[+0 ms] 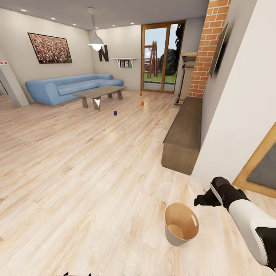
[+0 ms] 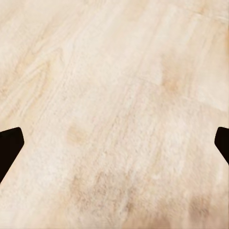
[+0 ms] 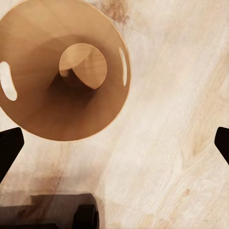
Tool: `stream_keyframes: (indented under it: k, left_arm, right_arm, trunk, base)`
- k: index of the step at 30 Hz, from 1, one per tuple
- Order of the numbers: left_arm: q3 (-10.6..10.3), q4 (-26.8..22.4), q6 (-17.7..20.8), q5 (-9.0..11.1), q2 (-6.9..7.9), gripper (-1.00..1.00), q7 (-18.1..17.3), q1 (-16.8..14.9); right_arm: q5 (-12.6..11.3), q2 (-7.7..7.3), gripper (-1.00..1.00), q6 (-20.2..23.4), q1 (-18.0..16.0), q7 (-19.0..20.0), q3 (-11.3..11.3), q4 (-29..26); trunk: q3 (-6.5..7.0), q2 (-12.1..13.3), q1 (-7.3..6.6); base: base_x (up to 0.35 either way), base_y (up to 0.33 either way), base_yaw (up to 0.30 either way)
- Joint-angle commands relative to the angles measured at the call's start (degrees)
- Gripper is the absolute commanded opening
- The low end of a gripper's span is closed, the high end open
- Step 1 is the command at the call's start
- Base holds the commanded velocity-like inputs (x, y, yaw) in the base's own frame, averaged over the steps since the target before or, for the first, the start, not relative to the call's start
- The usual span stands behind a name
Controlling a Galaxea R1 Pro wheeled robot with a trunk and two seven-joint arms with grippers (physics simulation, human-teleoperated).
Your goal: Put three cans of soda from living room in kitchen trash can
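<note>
Low at the right of the head view, right gripper on its white-and-black arm, poised above the plank floor, dark fingers pointing toward the room's middle. Through the right wrist view, right gripper spread wide: one dark fingertip at each side edge, the bin's open mouth and boards between, nothing held. Just beside and below, the tash can, upright on the floor, pale grey outside, glossy copper-brown inside, mouth open and nothing visible within; apart from the gripper, not touching. In the left wrist view, left gripper likewise spread, fingertips at the two edges, only pale wood planks beneath.

Further out, beyond the bin along the right wall, a long dark low cabinet, then a brick column and wood-framed glass doors. Well apart from the bin, far across the floor near the low coffee table: the dark blue can nearest, an orange can beyond it, a second orange can closest to the doors. All three tiny at this range, standing on the floor, separate from one another. Behind the table, a light blue sofa against the far wall, framed picture above, pendant lamp hanging from the ceiling
</note>
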Motion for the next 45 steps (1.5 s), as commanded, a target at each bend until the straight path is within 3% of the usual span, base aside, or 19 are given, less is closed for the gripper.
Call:
stream_keyframes:
  k: [1, 23, 45]
  left_arm:
    - [0.0, 0.0, 0.0, 0.0, 0.00, 1.00, 0.0, 0.0]
    - [0.0, -0.1, 0.0, 0.1, 0.00, 1.00, 0.0, 0.0]
    - [0.1, -0.2, 0.6, 0.2, 0.00, 1.00, 0.0, 0.0]
  right_arm:
    - [0.0, -0.02, 1.00, 0.0, 0.0, 0.0, 0.0, 0.0]
    - [-0.1, -0.21, 1.00, 0.0, 0.0, 0.0, 0.0, 0.0]
    - [0.0, -0.18, 1.00, -0.1, 0.1, -0.3, 0.2, 0.0]
  trunk:
    - [-0.28, -0.4, 0.22]
    - [-6.24, -9.2, 5.06]
    - [-6.67, -9.2, 5.06]
  base:
    - [0.000, 0.000, 0.000]
    - [0.000, 0.000, 0.000]
    - [0.060, 0.000, 0.000]
